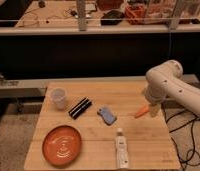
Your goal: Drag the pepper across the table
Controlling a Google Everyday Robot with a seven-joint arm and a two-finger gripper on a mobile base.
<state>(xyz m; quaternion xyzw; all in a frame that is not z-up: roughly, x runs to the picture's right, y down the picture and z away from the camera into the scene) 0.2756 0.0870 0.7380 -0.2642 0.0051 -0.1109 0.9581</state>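
The pepper (pixel 140 112) lay on the table (pixel 93 150), near the table's right edge as the camera saw it, about halfway back. The gripper (pixel 152 109) hung well above the table by that same edge, just outside the pepper; whether it was touching the pepper's end was hard to tell. Its fingers looked spread apart, holding nothing. The pepper pointed slantwise toward the table's middle, so a push that way would probably slide it.

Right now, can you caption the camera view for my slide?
Gripper hangs high beside the small orange pepper near the right edge of the wooden table.
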